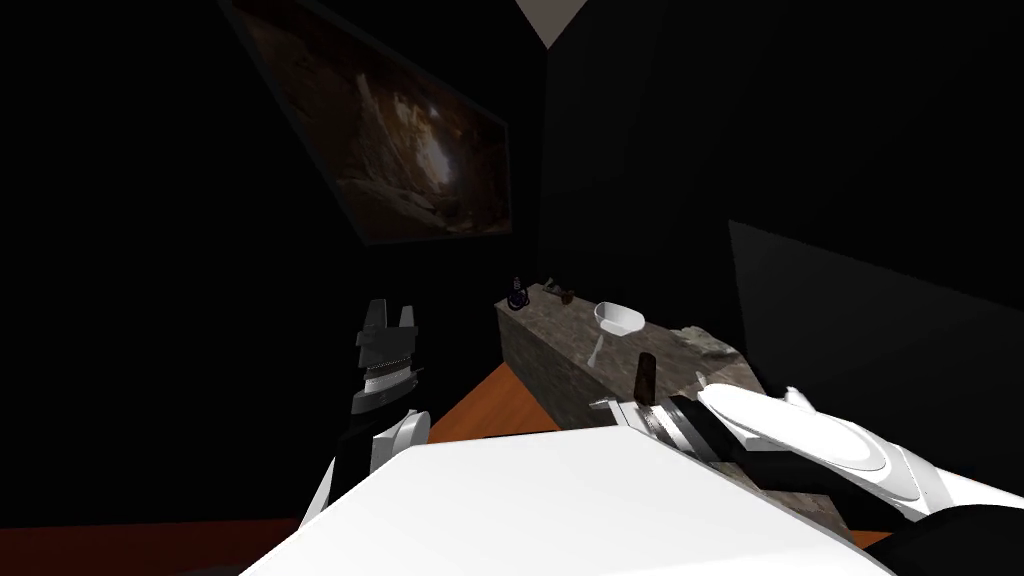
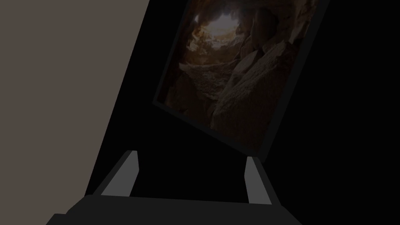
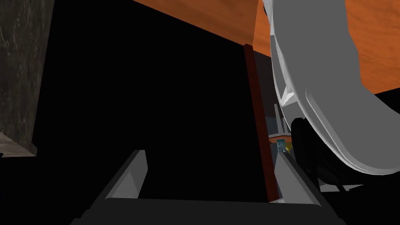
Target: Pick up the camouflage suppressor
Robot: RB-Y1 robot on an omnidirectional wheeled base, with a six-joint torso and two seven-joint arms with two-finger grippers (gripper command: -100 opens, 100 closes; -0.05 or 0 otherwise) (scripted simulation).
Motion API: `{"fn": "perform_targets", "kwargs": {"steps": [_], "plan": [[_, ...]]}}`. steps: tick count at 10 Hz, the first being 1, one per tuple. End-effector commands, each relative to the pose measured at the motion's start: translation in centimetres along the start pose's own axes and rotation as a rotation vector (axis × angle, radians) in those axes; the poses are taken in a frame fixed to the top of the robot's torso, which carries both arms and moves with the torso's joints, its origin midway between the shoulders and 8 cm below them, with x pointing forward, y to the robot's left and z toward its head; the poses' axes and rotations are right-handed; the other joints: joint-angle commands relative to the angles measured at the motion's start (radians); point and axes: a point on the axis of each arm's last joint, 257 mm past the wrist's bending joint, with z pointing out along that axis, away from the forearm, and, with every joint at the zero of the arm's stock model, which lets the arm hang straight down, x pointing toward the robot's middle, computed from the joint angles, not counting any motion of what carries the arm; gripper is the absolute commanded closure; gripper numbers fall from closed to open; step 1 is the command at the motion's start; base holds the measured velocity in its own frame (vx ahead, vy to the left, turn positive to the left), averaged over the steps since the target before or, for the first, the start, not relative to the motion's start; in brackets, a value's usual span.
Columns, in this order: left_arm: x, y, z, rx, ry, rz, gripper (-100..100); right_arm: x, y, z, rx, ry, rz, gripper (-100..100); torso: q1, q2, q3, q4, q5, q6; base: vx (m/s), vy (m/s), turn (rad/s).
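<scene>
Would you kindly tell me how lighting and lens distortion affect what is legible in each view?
Head view: very dim, walls near black; the stone counter, white goblet and dark suppressor catch some light; the wide lens slants the framed picture. Left wrist view: dim, open left claw legible. Right wrist view: large black area, orange floor brightly lit.

The stone worktop (image 1: pixel 565 316) runs away on the right. Its long left side stands open over the orange floor (image 1: pixel 490 405), so a pincer can come in from there. On top, a dark upright cylinder (image 1: pixel 647 375) stands nearest. A white stemmed bowl (image 1: pixel 617 322) stands beyond it across a gap, with a rough lump (image 1: pixel 712 345) to their right. A small dark bottle (image 1: pixel 516 296) occupies the far end.
</scene>
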Motion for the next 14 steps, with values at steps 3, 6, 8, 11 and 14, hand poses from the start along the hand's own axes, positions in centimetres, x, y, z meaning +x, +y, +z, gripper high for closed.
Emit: {"fn": "perform_targets", "kwargs": {"steps": [3, 6, 8, 11, 14], "plan": [[0.0, 0.0, 0.0, 0.000, 0.000, 0.000, 0, 3.3, 0.1, -1.2, -0.015, 0.131, -0.045, -100, 0.001, 0.000, 0.000, 0.000, 0.000, -0.001, -0.004, -0.022, 0.148], [0.0, 0.0, 0.0, 0.000, 0.000, 0.000, 0, 7.7, -0.2, -3.8, -0.028, 0.300, -0.092, -100, 0.000, 0.000, 0.000, 0.000, 0.000, 0.000, -0.013, -0.042, 0.223], [0.0, 0.0, 0.0, 0.000, 0.000, 0.000, 0, 9.7, -0.4, -5.3, -0.035, 0.382, -0.118, -100, -0.001, 0.000, 0.000, 0.000, 0.000, 0.000, -0.016, -0.048, 0.188], [0.0, 0.0, 0.0, 0.000, 0.000, 0.000, 0, 11.8, -0.9, -7.2, -0.048, 0.477, -0.157, -100, -0.001, 0.000, 0.000, 0.000, 0.000, -0.001, -0.021, -0.047, 0.191], [0.0, 0.0, 0.0, 0.000, 0.000, 0.000, 0, 14.6, -1.7, -10.2, -0.057, 0.608, -0.209, -100, -0.001, 0.001, 0.001, 0.000, -0.001, 0.001, -0.030, -0.057, 0.184]]}}
